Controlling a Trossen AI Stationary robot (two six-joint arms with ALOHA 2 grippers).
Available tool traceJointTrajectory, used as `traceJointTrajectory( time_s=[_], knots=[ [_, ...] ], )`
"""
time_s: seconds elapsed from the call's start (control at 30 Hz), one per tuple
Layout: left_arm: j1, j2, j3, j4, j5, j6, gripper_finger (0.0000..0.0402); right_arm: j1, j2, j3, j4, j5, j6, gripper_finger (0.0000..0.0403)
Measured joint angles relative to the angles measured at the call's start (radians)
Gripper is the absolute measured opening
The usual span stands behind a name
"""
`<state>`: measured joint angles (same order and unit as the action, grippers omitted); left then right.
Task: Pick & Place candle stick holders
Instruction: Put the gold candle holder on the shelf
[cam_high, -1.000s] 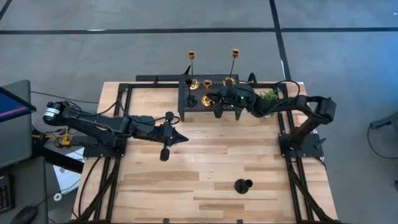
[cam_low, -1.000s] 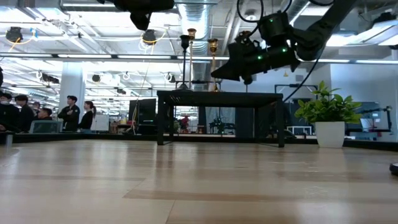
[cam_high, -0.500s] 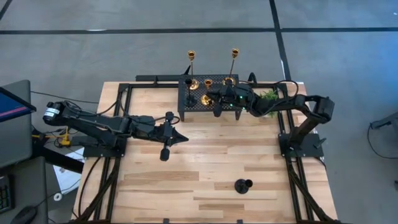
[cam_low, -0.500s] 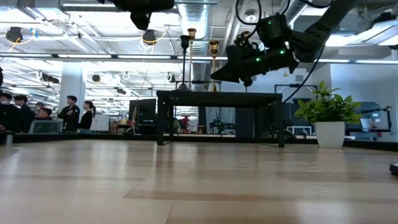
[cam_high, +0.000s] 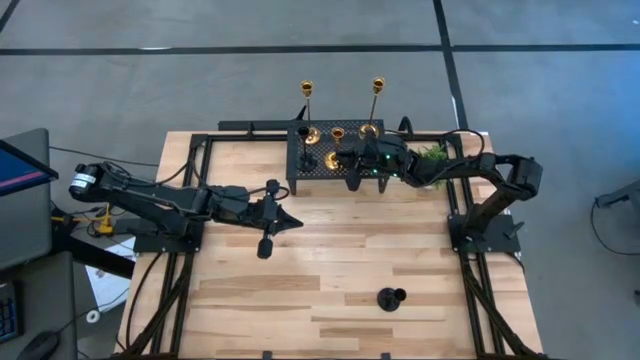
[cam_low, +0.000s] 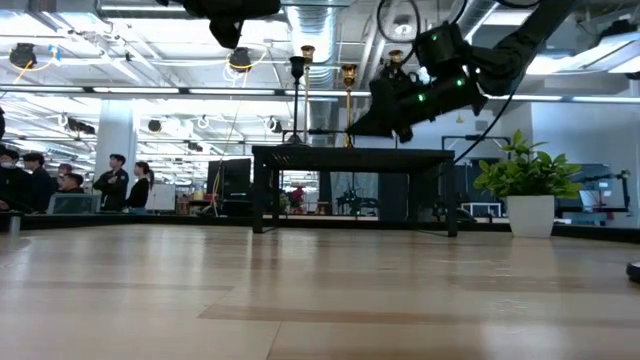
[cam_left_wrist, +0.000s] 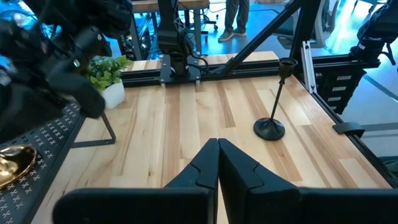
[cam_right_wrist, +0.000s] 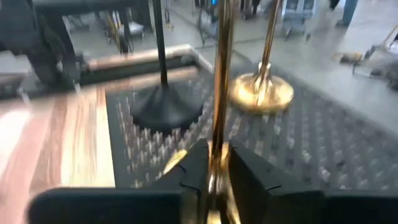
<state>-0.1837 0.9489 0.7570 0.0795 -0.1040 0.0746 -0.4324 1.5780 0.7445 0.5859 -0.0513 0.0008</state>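
Gold holder stem (cam_right_wrist: 219, 93) sits between the right gripper (cam_right_wrist: 211, 163) fingers, which are closed narrow on it, over the black mesh rack (cam_high: 322, 163) at the tabletop's (cam_high: 330, 270) far edge. High view: right gripper (cam_high: 345, 160) is above the rack's middle, its arm reaching in from the right, past the green plant (cam_high: 432, 155). Low view: right gripper (cam_low: 385, 115) hangs just above the rack top (cam_low: 350, 153), with the gold stem (cam_low: 348, 100) beside it.

On the rack, high view: tall gold holder (cam_high: 308, 110) at the far left, another tall gold holder (cam_high: 376, 105) at the far right, a gold one (cam_high: 337, 133) between them, and a black holder (cam_high: 306, 160) on the left part. Right wrist view shows a black holder base (cam_right_wrist: 166, 107) and a gold base (cam_right_wrist: 261, 92) standing on the mesh, apart from each other.

Second black holder (cam_high: 390, 298) stands upright alone on the near tabletop, well apart from the rack; left wrist view shows it (cam_left_wrist: 272, 112) upright on bare wood.

Left gripper (cam_high: 282, 222) waits over the left-centre tabletop, fingers (cam_left_wrist: 239, 171) pressed together, holding nothing.

People (cam_low: 60, 180) stand in the room far behind.
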Motion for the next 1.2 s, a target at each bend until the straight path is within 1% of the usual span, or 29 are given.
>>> traceJointTrajectory(
  time_s=[0.13, 0.3, 0.5, 0.7, 0.83, 0.93, 1.03, 1.07, 1.2],
  knots=[
    [0.000, 0.000, 0.000, 0.000, 0.000, 0.000, 0.0006, -0.001, -0.015, 0.003, -0.023, 0.000, -0.001, 0.0078],
    [0.000, 0.000, 0.000, 0.000, 0.000, 0.000, 0.0005, -0.003, -0.019, 0.002, -0.045, 0.000, -0.004, 0.0101],
    [0.000, 0.000, 0.000, 0.000, 0.000, -0.004, 0.0006, 0.001, -0.066, 0.003, -0.062, -0.001, -0.034, 0.0108],
    [0.000, 0.000, 0.000, 0.000, 0.000, -0.005, 0.0007, 0.024, -0.191, 0.005, -0.162, -0.003, -0.038, 0.0107],
    [0.000, 0.000, 0.000, 0.000, 0.000, -0.004, 0.0006, 0.047, -0.303, 0.005, -0.341, -0.004, -0.081, 0.0090],
    [0.000, 0.000, 0.000, 0.000, 0.000, -0.004, 0.0005, 0.068, -0.390, 0.005, -0.496, -0.005, -0.112, 0.0057],
    [0.000, 0.000, 0.000, 0.000, 0.000, -0.003, 0.0006, 0.098, -0.468, 0.005, -0.639, -0.004, -0.135, 0.0016],
    [0.000, 0.000, 0.000, 0.000, 0.000, -0.003, 0.0006, 0.109, -0.491, 0.005, -0.675, -0.004, -0.135, 0.0008],
    [0.000, 0.037, -0.001, 0.003, 0.000, 0.000, 0.0007, 0.162, -0.575, 0.005, -0.784, -0.003, -0.124, 0.0004]
  ],
)
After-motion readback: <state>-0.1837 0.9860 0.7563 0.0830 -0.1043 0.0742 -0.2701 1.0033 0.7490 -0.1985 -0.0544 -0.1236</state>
